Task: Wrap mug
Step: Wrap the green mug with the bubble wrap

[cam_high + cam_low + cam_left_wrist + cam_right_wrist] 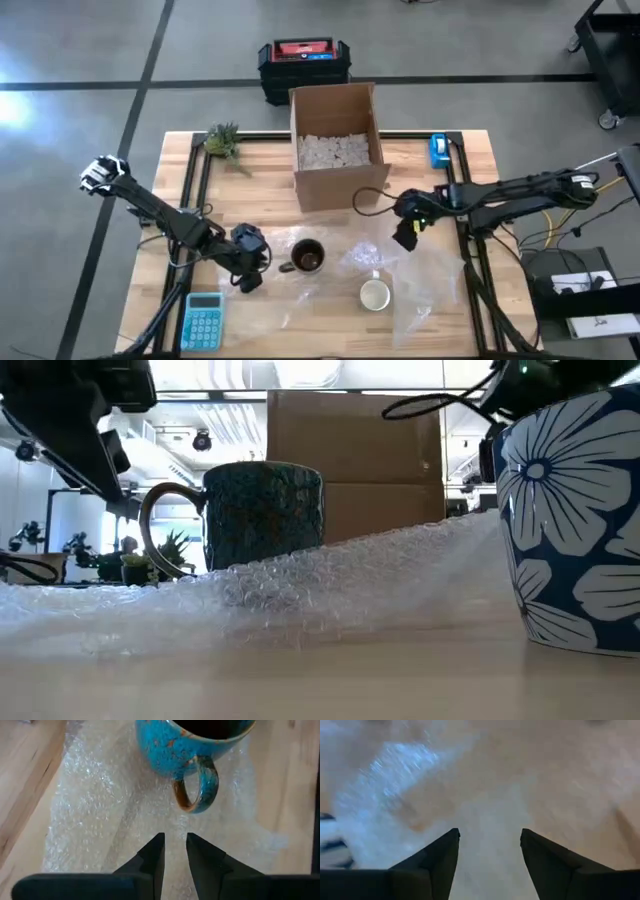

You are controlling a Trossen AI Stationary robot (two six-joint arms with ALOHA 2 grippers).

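The light wooden table (270, 160) with its black frame carries everything, largest first: one open brown cardboard box (335, 140) at the far middle, holding a layer of pale packing pieces (333, 151); then one sheet of clear bubble wrap (340, 285) spread over the near middle; on the sheet stands one dark teal glazed mug (306, 257) with a brown-edged handle, its inside dark, and on the bare wood beside the sheet one dark blue mug with white flower print (375, 294), its inside pale; the two stand near each other but apart; one light blue calculator (203, 321) lies at the near left corner, one small green plant (223, 141) at the far left, one blue tape dispenser (438, 150) at the far right; beyond the table a black and red case (304, 62) sits on the floor; the left gripper (174, 845) hangs just beside the teal mug's handle, fingers nearly together with a thin gap, pinching nothing; the right gripper (490, 837) hovers over the sheet's far right part, fingers spread wide and empty
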